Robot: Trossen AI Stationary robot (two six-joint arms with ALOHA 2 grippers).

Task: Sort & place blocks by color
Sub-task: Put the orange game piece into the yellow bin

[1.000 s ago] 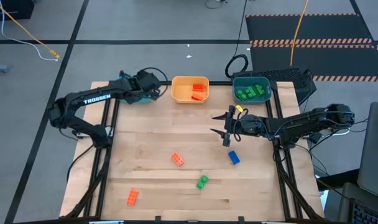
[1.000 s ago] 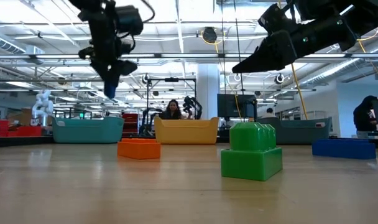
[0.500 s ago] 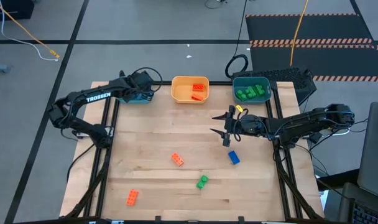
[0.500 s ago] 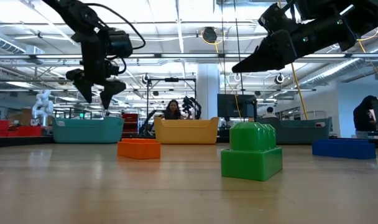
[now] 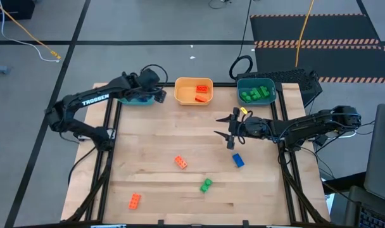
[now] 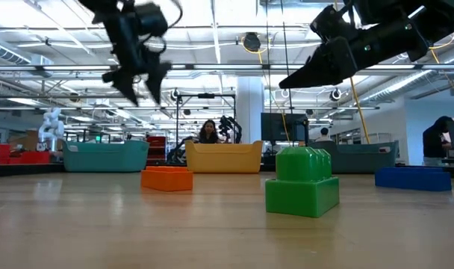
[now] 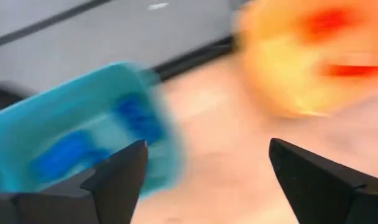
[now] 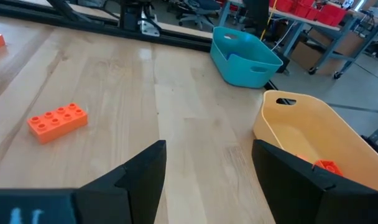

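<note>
My left gripper [image 5: 161, 95] [image 7: 207, 146] stands open over the table's far left, beside the teal tray [image 7: 71, 143], which has blue blocks [image 7: 136, 118] lying in it. My right gripper [image 5: 221, 125] [image 8: 207, 146] hangs open above the table's middle right and holds nothing. Loose on the wood lie a blue block [image 5: 238, 160], an orange block [image 5: 180, 162], a green block [image 5: 206, 185] and another orange block [image 5: 135, 201]. The orange tray [image 5: 194, 90] holds orange-red blocks, and the dark green tray [image 5: 256, 92] holds green ones.
The three trays stand in a row along the far edge. In the low view the green block [image 6: 302, 181] sits nearest, with the orange block [image 6: 167, 178] and the blue one [image 6: 410, 177] behind. People show in the room beyond.
My left gripper has opened over the teal tray, and the small blue piece seen at its fingertips a second ago is gone from them. The gripper dipped, then rose and swung toward the orange tray.
</note>
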